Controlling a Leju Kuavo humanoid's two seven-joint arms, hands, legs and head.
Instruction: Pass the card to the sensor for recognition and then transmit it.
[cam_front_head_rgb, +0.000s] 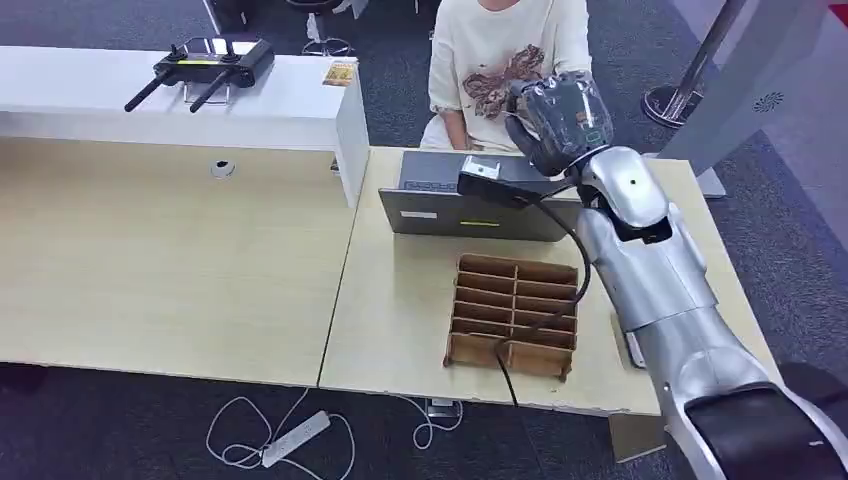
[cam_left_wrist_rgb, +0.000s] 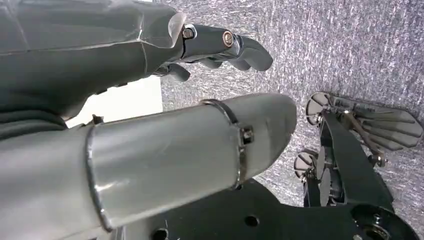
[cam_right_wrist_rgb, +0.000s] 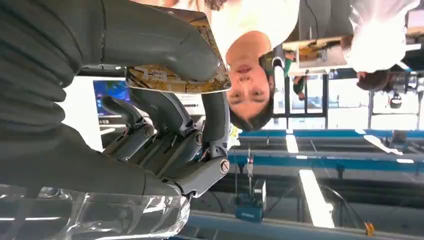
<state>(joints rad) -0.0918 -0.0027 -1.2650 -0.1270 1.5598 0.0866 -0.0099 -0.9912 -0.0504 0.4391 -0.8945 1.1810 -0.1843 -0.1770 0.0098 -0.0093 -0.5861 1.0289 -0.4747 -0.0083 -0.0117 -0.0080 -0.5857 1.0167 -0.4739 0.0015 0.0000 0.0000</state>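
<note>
reaching out over the far edge of the table (cam_front_head_rgb: 400, 330), the right hand (cam_front_head_rgb: 556, 118) is raised toward a seated person (cam_front_head_rgb: 500, 60) in a pale printed shirt. in the right wrist view the card (cam_right_wrist_rgb: 175, 80) is seen pinched between the thick thumb (cam_right_wrist_rgb: 150, 40) and the darker fingers (cam_right_wrist_rgb: 165, 135), which are curled in beneath it, so the card is clamped and held aloft in front of the person.

below the raised hand, a grey laptop (cam_front_head_rgb: 470, 205) sits on the table, with a small black device (cam_front_head_rgb: 490, 180) on a cable just over it, and a wooden divided tray (cam_front_head_rgb: 515, 315) lies nearer the robot. on the white counter (cam_front_head_rgb: 150, 100) to the left a black controller (cam_front_head_rgb: 205, 65) rests.

the left hand (cam_left_wrist_rgb: 150, 100) is hung at the robot's side above grey carpet (its fingers are held loosely apart, with nothing in them).

the hand-over step is judged to be in progress, the card being offered well past the laptop. for the next move, the arm would need to be held steady until the card is taken, and only then should the thumb's pinch be eased.
</note>
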